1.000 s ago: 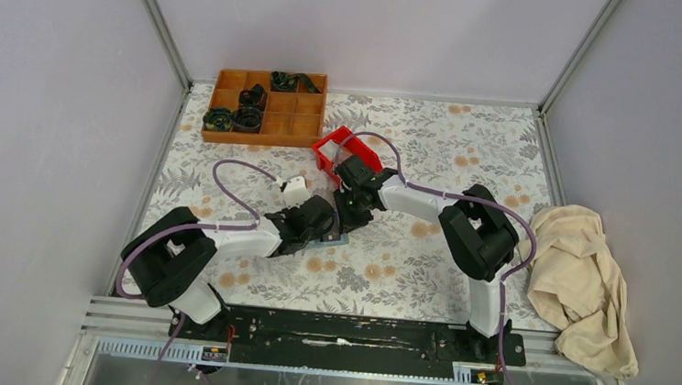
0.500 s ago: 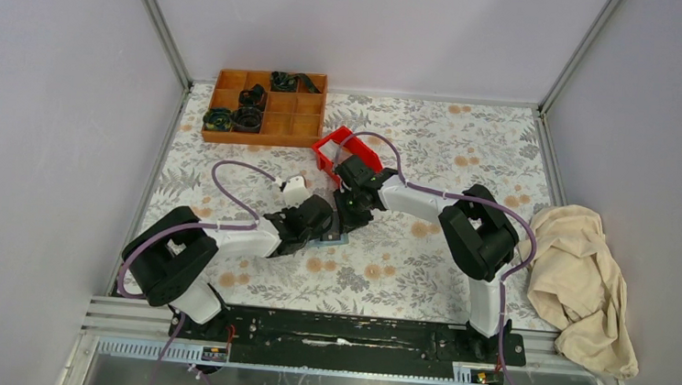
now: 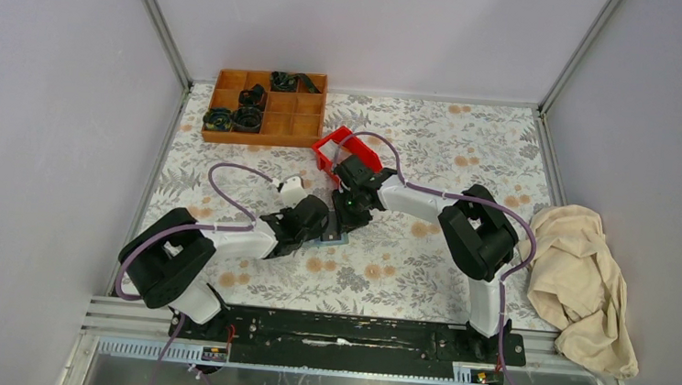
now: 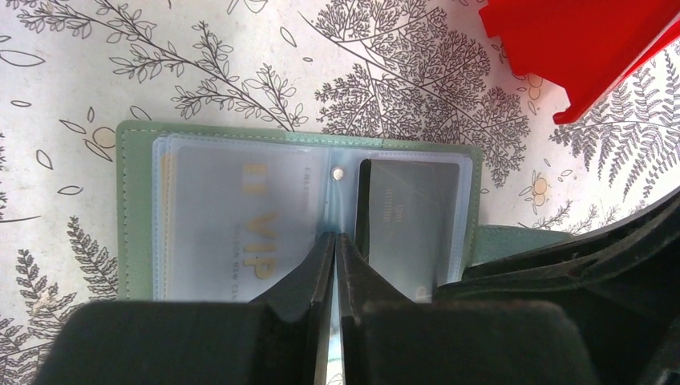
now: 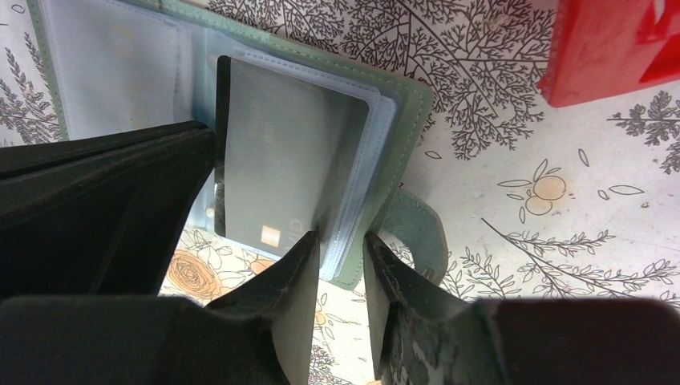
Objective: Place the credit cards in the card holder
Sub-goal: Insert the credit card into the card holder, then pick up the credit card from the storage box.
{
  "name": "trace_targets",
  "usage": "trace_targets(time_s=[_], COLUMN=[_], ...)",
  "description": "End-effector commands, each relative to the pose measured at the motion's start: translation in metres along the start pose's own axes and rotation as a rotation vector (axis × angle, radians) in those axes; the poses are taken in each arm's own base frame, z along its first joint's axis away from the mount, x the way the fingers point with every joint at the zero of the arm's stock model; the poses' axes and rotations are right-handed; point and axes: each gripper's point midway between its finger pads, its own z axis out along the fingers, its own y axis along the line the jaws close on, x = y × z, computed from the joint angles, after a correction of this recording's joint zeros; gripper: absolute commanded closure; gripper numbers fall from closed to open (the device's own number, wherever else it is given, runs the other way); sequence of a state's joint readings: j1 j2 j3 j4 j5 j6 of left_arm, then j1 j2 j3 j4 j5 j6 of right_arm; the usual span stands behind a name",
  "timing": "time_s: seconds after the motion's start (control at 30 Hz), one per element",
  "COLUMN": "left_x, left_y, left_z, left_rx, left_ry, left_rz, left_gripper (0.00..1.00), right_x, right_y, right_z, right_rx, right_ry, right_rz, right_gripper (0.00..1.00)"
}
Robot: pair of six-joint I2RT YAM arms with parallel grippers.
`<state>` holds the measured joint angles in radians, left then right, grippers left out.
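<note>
Reaching low w/ L arm [image 3: 233,237] to card holder [image 4: 135,200], L tool [image 4: 335,242] pinched closed, tip at its centre fold. Holding R arm [image 3: 424,199] still at holder's right half, R tool [image 5: 341,253] fingers narrowly apart at its edge.

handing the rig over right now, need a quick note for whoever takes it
Left gripper: shut, tips at the middle fold of the open card holder, apparently pinning it flat.
Right gripper: narrowly open, at the near edge of the holder's right side.
Done: dark grey card sits in the right side, whitish card with gold lettering in the left.
To do: no loose card shows in any view; confirm none remain, then withdraw both arms.
</note>
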<state>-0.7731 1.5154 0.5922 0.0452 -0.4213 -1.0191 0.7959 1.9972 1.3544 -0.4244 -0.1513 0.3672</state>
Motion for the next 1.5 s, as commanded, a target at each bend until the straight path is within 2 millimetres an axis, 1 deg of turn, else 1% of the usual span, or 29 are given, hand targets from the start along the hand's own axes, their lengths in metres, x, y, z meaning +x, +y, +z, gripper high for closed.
trace_targets(time_s=[0.0,0.17,0.23,0.33,0.43,0.57,0.6,0.63,0.67,0.7,0.8,0.87,0.93,0.97,1.0,1.07,1.13,1.2,1.27,1.37,1.47], left_x=[0.020,0.010,0.004,-0.003,-0.009,-0.023,-0.028,-0.035,-0.041,-0.048,-0.068,-0.081,-0.090,-0.094,-0.097,-0.103,-0.108,-0.112,-0.117,-0.124,-0.129], left_y=[-0.008,-0.009,-0.009,-0.006,-0.001,0.004,0.006,0.005,0.003,0.001,-0.012,-0.020,-0.026,-0.027,-0.026,-0.024,-0.023,-0.022,-0.020,-0.022,-0.023], left_z=[-0.007,-0.013,-0.016,-0.021,-0.025,-0.033,-0.036,-0.040,-0.044,-0.047,-0.059,-0.066,-0.074,-0.076,-0.077,-0.077,-0.075,-0.071,-0.065,-0.058,-0.049], left_rx=[0.059,0.056,0.050,0.041,0.030,0.008,-0.002,-0.003,0.001,0.010,0.075,0.122,0.178,0.196,0.209,0.246,0.305,0.346,0.349,0.334,0.312], left_ry=[0.099,0.083,0.071,0.057,0.050,0.032,0.029,0.018,0.006,-0.005,-0.026,-0.038,-0.040,-0.040,-0.036,-0.021,-0.001,0.018,0.026,0.024,0.023], left_rz=[-0.001,0.013,0.017,0.024,0.040,0.057,0.056,0.052,0.048,0.045,0.030,0.004,-0.026,-0.047,-0.073,-0.130,-0.192,-0.255,-0.290,-0.286,-0.292], left_gripper=[0.90,0.88,0.86,0.83,0.79,0.74,0.73,0.68,0.62,0.58,0.54,0.50,0.42,0.35,0.25,0.09,0.01,0.00,0.00,0.00,0.00], right_x=[0.004,-0.007,-0.016,-0.034,-0.056,-0.092,-0.103,-0.113,-0.123,-0.133,-0.159,-0.173,-0.185,-0.192,-0.196,-0.204,-0.213,-0.221,-0.230,-0.242,-0.247], right_y=[-0.015,-0.009,-0.006,0.002,0.010,0.017,0.019,0.020,0.021,0.022,0.019,0.015,0.008,0.006,0.002,-0.002,-0.006,-0.011,-0.018,-0.026,-0.027], right_z=[0.003,-0.005,-0.011,-0.023,-0.038,-0.064,-0.073,-0.079,-0.085,-0.091,-0.100,-0.105,-0.106,-0.108,-0.106,-0.104,-0.101,-0.098,-0.094,-0.089,-0.078], right_rx=[0.077,0.069,0.067,0.063,0.058,0.088,0.095,0.101,0.106,0.109,0.131,0.134,0.136,0.135,0.134,0.118,0.095,0.093,0.103,0.079,0.026], right_ry=[0.013,-0.017,-0.039,-0.083,-0.138,-0.240,-0.268,-0.293,-0.316,-0.344,-0.406,-0.430,-0.447,-0.459,-0.461,-0.468,-0.474,-0.483,-0.491,-0.494,-0.476], right_rz=[-0.009,-0.011,-0.013,-0.027,-0.046,-0.074,-0.081,-0.085,-0.087,-0.088,-0.092,-0.090,-0.073,-0.066,-0.059,-0.056,-0.058,-0.079,-0.103,-0.102,-0.096], right_gripper=[0.65,0.64,0.64,0.63,0.61,0.59,0.57,0.55,0.52,0.49,0.38,0.36,0.36,0.36,0.36,0.36,0.37,0.37,0.37,0.36,0.36])
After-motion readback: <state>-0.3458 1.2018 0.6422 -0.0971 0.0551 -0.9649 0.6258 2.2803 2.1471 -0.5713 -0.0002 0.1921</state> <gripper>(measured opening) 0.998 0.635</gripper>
